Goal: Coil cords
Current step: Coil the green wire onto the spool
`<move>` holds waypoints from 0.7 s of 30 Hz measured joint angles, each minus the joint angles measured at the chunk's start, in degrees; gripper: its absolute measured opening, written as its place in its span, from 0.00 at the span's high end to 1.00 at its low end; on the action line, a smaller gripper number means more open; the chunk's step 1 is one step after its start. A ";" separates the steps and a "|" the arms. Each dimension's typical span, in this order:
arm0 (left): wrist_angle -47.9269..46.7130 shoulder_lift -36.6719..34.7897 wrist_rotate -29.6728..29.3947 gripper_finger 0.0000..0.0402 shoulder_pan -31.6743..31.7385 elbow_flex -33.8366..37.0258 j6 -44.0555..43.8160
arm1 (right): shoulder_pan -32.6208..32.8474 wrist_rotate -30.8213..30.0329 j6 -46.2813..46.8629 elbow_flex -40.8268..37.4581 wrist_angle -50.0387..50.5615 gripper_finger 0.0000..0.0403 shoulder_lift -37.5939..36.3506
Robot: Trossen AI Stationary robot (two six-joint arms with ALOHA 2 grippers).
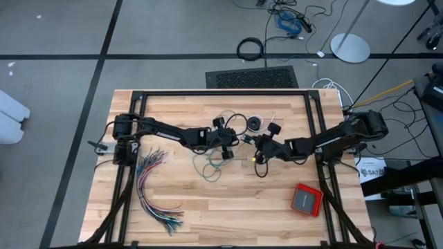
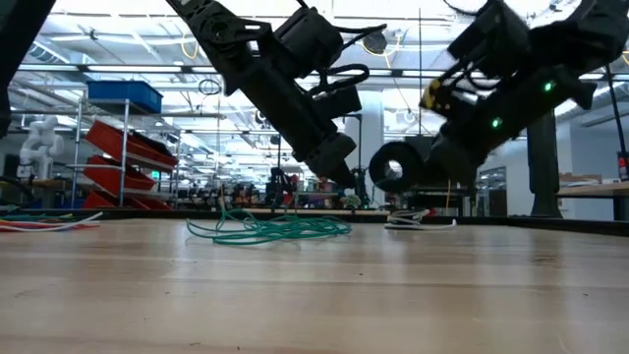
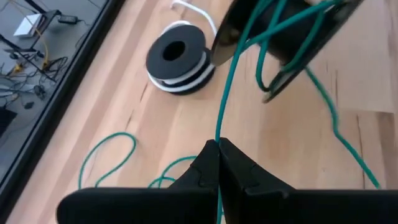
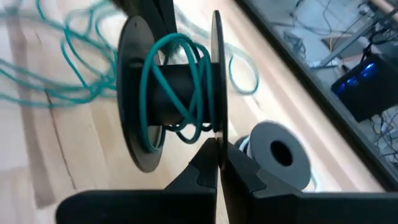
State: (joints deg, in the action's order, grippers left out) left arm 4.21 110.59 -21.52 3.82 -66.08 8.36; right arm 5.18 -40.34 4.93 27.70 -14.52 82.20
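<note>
At the table's left edge lay one fanned bundle of coloured wires [image 1: 154,187], untouched. The left gripper [image 3: 218,149] was pinched shut on the teal cord [image 3: 225,93] — apparently to keep it taut and guide it. That cord ran from a loose heap on the table up to a black spool [image 4: 171,93], gripped by its flange in the closed right gripper [image 4: 217,146], likely so turns could be laid on. A second spool [image 3: 177,57], wound white, sat nearby — two spools in all.

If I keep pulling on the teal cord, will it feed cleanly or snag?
Probably floppy: the teal cord lies in loose loops on the table. Wraps on the black spool look slack, so they may slip. The left end effector pinches it shut.
</note>
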 joint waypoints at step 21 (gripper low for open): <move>17.55 0.02 15.55 1.00 1.46 0.00 0.98 | 5.91 -6.41 1.33 0.02 -2.24 1.00 -7.79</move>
State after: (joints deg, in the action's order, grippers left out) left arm 21.76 110.61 -5.98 5.28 -66.08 9.34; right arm 11.09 -46.75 6.26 27.73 -16.76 74.41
